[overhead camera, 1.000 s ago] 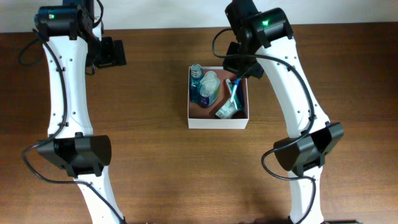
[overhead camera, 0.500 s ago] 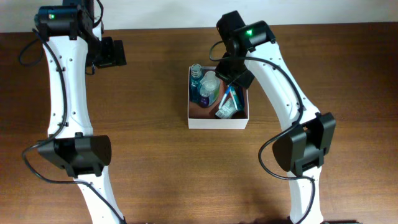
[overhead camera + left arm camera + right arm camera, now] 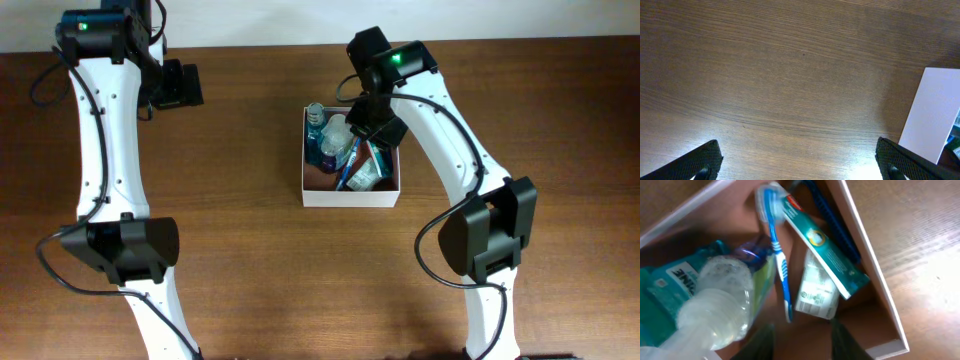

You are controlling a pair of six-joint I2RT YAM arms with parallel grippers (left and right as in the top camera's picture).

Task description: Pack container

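Overhead, container: The container (image 3: pixel 350 196) sits on the worktop (image 3: pixel 250 260) a little toward 12 o'clock from the centre, between your two arms.
Overhead, right pincer: Your right pincer (image 3: pixel 374 124) has slid in from the box's 1 o'clock corner and now hangs over its 12-to-1 o'clock part.
Overhead, toothbrush: The blue toothbrush (image 3: pixel 346 168) hung from your right pincer a second ago. It now slants across the middle toward 7 o'clock.
Overhead, left pincer: Your left pincer (image 3: pixel 178 84) is parked at 10 o'clock, well apart from the box and unmoved.
Left wrist: Its fingers are spread wide with only bare worktop between them. The container's white wall shows at the 3 o'clock edge.
Right wrist: The fingers are blurred at 6 o'clock, parted, with nothing between them. The toothbrush rests against the clear bottle (image 3: pixel 715 305), just beside the toothpaste box (image 3: pixel 822 247), and all of it is inside the walls.
Meaning: The toothbrush looks nudged flatter and let go, so this item reads as packed. Lift straight up so that you do not catch its handle.
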